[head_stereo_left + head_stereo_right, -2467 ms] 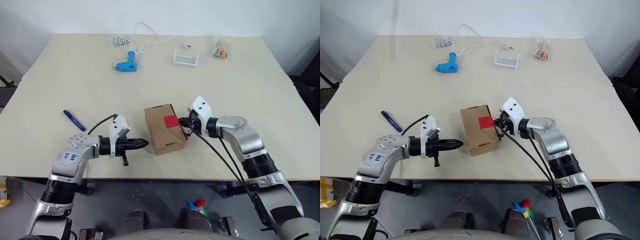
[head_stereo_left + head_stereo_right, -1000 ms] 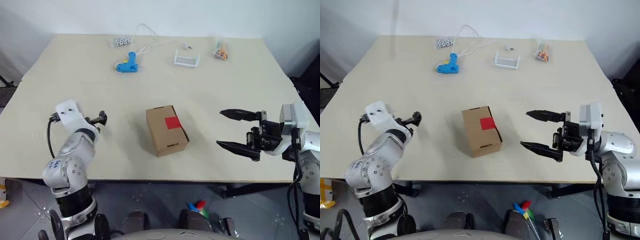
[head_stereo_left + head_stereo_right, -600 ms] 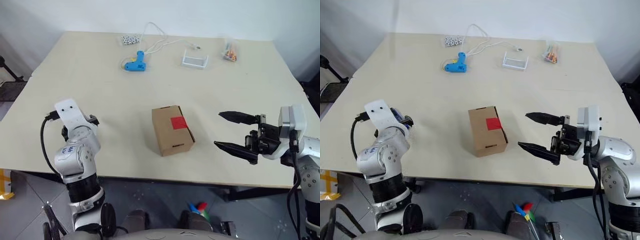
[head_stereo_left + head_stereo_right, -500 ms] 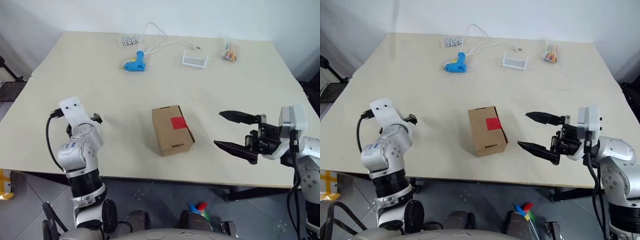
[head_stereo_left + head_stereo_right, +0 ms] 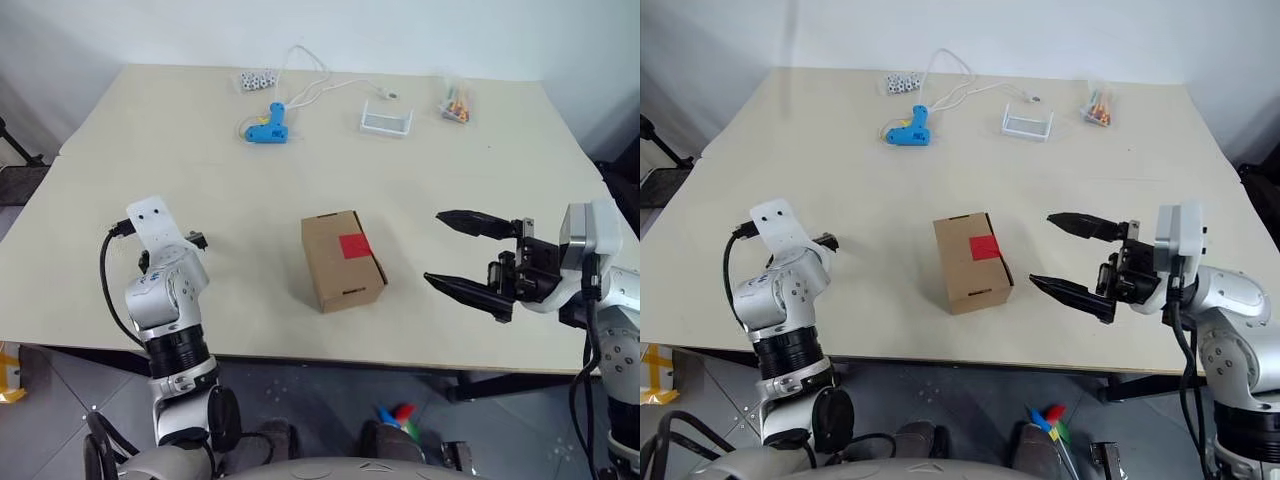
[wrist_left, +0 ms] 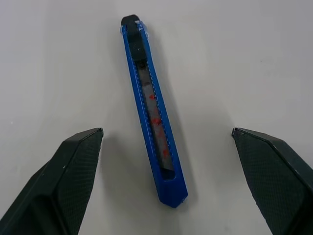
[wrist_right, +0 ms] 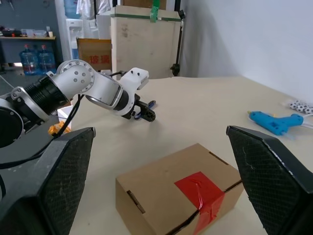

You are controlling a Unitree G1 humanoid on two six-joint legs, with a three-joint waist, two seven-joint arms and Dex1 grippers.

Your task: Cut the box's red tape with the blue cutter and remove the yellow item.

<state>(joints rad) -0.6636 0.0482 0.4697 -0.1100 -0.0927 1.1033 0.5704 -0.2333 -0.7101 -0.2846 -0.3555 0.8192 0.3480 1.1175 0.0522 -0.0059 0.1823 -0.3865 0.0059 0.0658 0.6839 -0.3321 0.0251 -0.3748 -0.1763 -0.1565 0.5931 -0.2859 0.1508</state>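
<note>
The brown box [image 5: 343, 260] lies mid-table, its red tape [image 5: 352, 246] facing up over the closed flap seam. At the table's left, my left gripper [image 6: 166, 131] hangs open just above the blue cutter [image 6: 154, 137]. The cutter lies flat between the two fingers [image 6: 63, 181], touching neither. In the head views the left wrist [image 5: 160, 235] covers the cutter. My right gripper [image 5: 434, 248] floats open to the right of the box, pointing at it, clear of it. The right wrist view faces the box [image 7: 181, 196] and tape [image 7: 200, 193]. The yellow item is not in view.
At the table's far side lie a light-blue glue gun [image 5: 266, 126] with a white cord, a bag of small white pieces [image 5: 254, 80], a small white tray [image 5: 386, 120] and a bag of coloured bits [image 5: 455, 100]. The near table edge [image 5: 320, 350] runs just below both arms.
Both grippers have left the box. The left hand swung out left and settled lower over the cutter, its wrist turning. The right gripper opened, drew back right, and now holds still.
</note>
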